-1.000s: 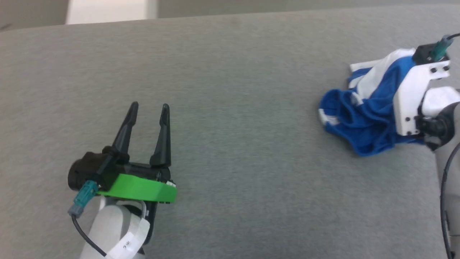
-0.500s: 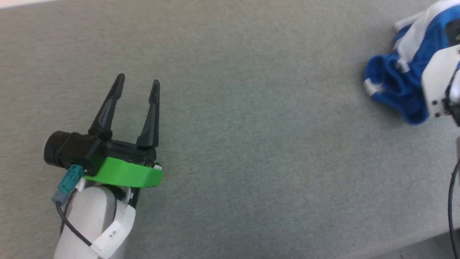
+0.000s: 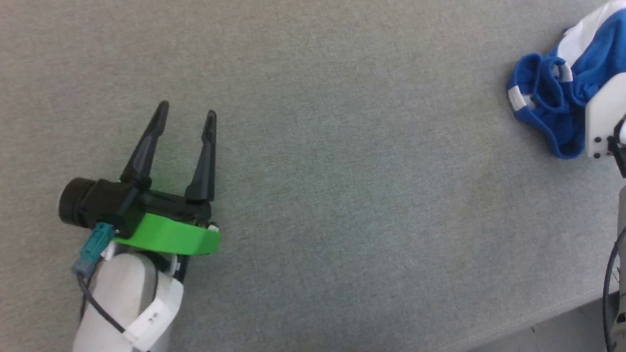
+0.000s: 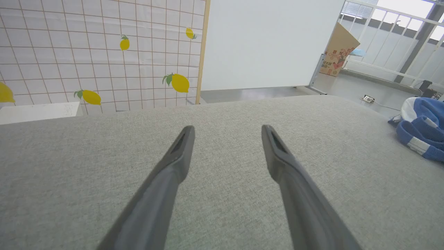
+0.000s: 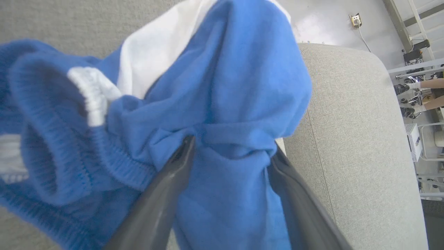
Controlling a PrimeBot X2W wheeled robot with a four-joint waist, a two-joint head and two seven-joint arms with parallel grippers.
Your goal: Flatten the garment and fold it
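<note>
In the head view, the garment (image 3: 547, 112) lies bunched at the far right of the grey surface (image 3: 342, 195), well apart from your left gripper (image 3: 186, 110), which is spread wide and empty. In the left wrist view, the garment sits off to the right. In the right wrist view, your right gripper (image 5: 230, 146) stands wide with blue cloth between its fingers, so that arm is the nearer one.

Left pincer (image 3: 187, 108) hovers low, fingers spread and pointing forward; right pincer (image 5: 231, 142) stands equally wide.
</note>
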